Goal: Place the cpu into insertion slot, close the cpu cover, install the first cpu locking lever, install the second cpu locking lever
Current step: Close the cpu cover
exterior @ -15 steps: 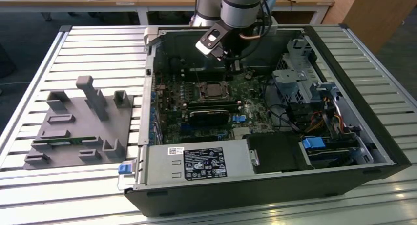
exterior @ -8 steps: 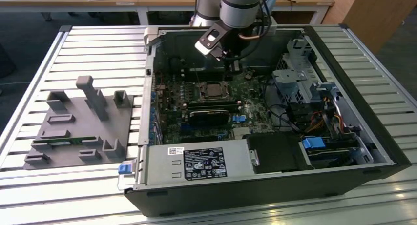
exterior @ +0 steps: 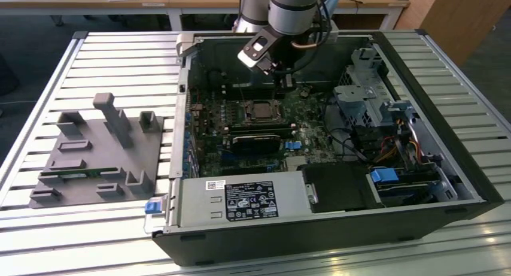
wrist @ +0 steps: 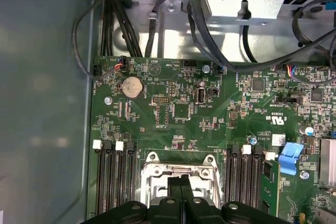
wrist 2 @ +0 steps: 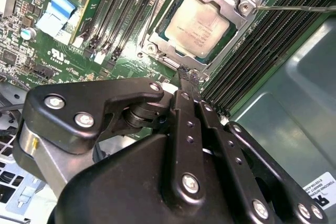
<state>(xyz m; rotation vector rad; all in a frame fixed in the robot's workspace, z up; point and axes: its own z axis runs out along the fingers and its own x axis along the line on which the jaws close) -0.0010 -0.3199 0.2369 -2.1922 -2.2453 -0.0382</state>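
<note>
The cpu (wrist 2: 198,23) lies flat in the insertion slot (exterior: 259,110) on the green board, its silvery top showing. The cpu cover (wrist 2: 158,38), a silvery frame, lies down around it. A thin locking lever (wrist 2: 296,8) sticks out from the socket's corner over the memory slots. My gripper (wrist 2: 188,76) is shut with nothing between its black fingers, and its tips hover just beside the socket's edge. In the first wrist view the gripper (wrist: 181,181) stands over the socket frame (wrist: 156,167). In the exterior view the gripper (exterior: 283,81) hangs inside the case behind the socket.
The open computer case (exterior: 471,186) lies on a slatted table. Long black memory slots (wrist 2: 262,51) flank the socket. Cables (wrist: 199,30) and a drive cage (exterior: 371,93) sit toward the exterior view's right. A grey fixture block (exterior: 96,153) stands on the exterior view's left.
</note>
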